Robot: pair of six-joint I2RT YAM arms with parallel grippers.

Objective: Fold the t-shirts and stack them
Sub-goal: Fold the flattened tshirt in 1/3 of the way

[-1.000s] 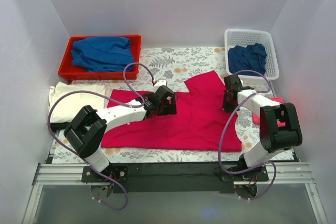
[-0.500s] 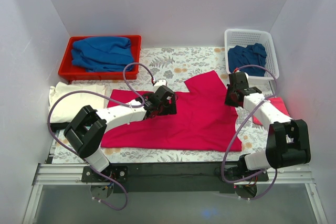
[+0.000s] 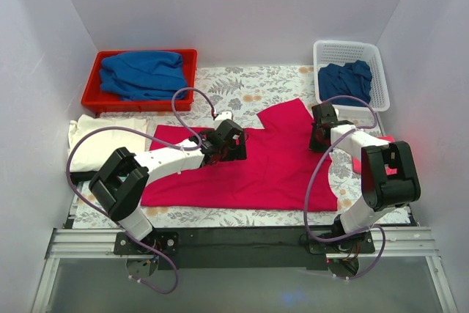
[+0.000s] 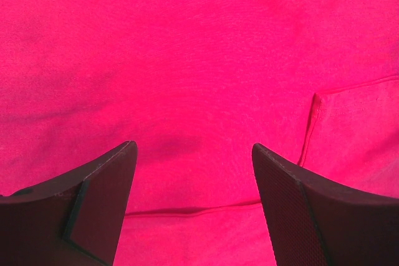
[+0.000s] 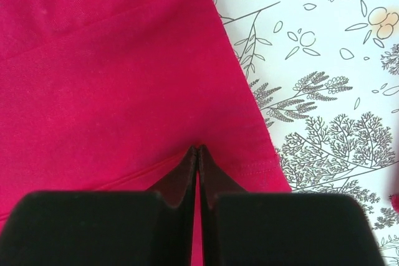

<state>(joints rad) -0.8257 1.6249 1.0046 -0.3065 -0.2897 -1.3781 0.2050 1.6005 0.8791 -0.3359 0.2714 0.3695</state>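
Over the crimson t-shirt [image 3: 271,170], left gripper [image 4: 193,147] stays apart; right gripper [image 5: 197,149], together, has drawn back.

- Top view: bright, even, diffuse light — shadows soft and faint.
- Left wrist view: crimson t-shirt [image 4: 187,60] oversaturated, weave slightly blurred.
- Right wrist view: background sharp — right gripper fingers [image 5: 87,228] render near-black.
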